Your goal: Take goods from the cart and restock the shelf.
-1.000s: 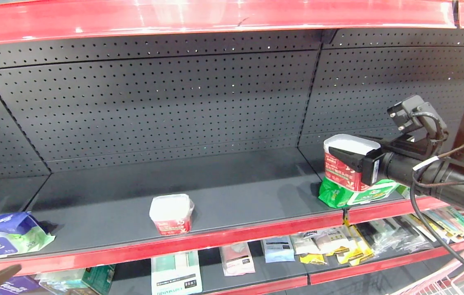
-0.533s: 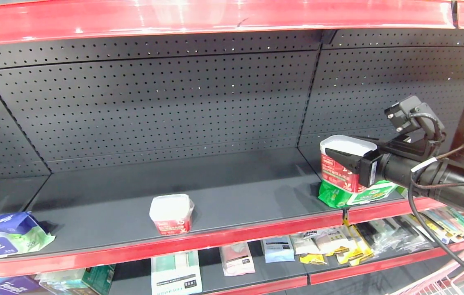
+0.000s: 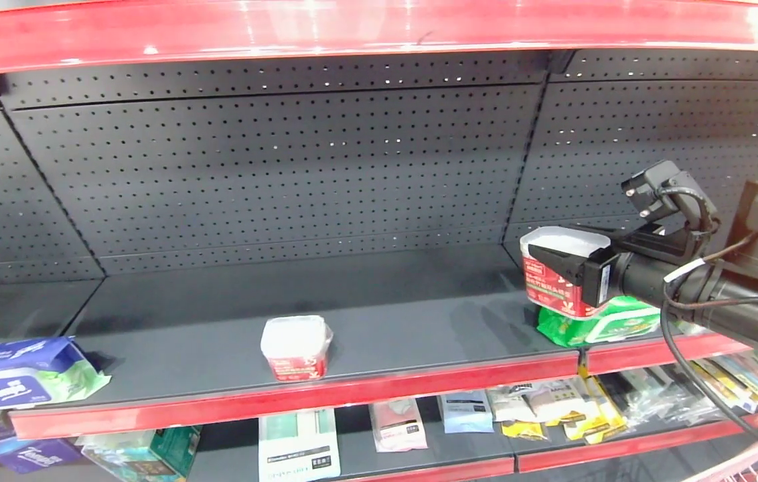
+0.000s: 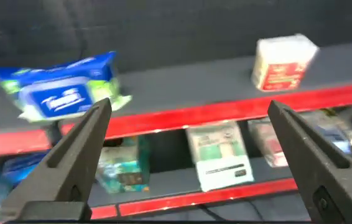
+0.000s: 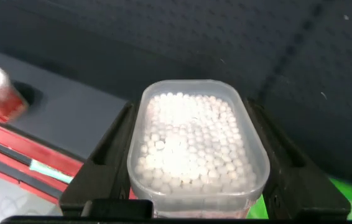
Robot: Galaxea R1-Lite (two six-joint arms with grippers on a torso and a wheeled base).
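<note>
Hanging low before the shelf front, the left tool (image 4: 185, 115) has its fingers wide apart with nothing between them. Right tool (image 3: 546, 260) clamped on a red-labelled tub (image 3: 563, 237), upright, white lid up, fingers on its two long sides. Tub hangs over the green pack (image 3: 610, 321) at the right end of the shelf (image 3: 419, 314); whether they touch cannot be told. Bare deck lies to the robot's left of the tub and farther in. A matching tub (image 3: 296, 347) stands at the front lip, well apart leftward. Judgement: placing step, right arm nearer; likely set-down just left of the pack, short of the back panel (image 3: 285, 167)
</note>
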